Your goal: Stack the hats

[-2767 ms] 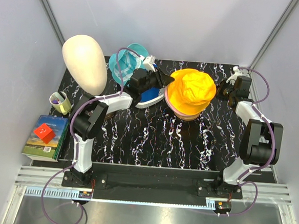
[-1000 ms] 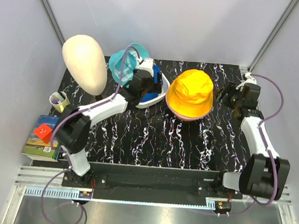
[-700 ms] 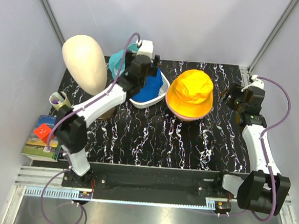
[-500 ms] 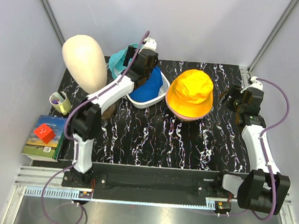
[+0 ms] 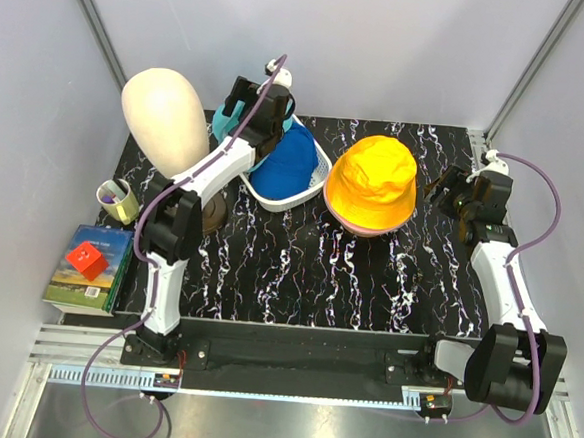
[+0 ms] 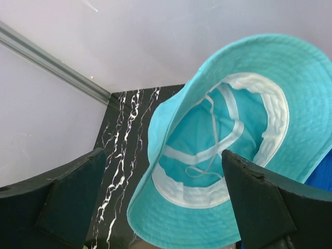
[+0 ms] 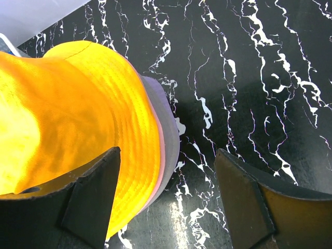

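An orange-yellow hat (image 5: 375, 180) tops a pile at mid-table, over a pink hat's thin brim (image 7: 158, 155) and a lavender hat's brim (image 7: 171, 148). My right gripper (image 5: 442, 189) is open just right of this pile, its jaws level with the brims (image 7: 167, 155) and holding nothing. A royal-blue hat (image 5: 288, 161) lies in a white basket (image 5: 318, 181). A teal hat (image 6: 233, 135) lies behind it at the back edge, its white-lined inside facing up. My left gripper (image 5: 246, 98) hovers wide open over the teal hat (image 6: 163, 171), empty. The black cap is out of view.
A cream mannequin head (image 5: 167, 120) stands at the back left, close to my left arm. A striped cup (image 5: 118, 200) and a book (image 5: 92, 283) with a red cube (image 5: 87, 260) sit at the left edge. Grey walls close in behind the table.
My left gripper has swung from over the basket back and left to the teal hat, opening wider. The right gripper has stayed by the pile's right side.
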Action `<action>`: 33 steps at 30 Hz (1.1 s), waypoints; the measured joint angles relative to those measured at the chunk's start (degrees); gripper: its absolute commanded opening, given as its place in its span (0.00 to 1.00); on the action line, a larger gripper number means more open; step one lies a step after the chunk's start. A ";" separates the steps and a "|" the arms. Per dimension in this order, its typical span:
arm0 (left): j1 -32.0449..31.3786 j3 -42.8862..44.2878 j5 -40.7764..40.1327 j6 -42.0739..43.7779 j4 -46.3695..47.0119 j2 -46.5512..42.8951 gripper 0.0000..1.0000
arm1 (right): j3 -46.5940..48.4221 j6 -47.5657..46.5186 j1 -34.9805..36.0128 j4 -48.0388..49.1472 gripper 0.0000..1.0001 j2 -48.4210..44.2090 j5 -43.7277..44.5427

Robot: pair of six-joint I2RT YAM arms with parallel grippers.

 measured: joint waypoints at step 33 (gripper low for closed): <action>-6.27 -1.05 7.72 1.97 3.23 -17.05 0.00 | 7.08 -0.68 0.15 -2.19 0.81 -12.76 -4.61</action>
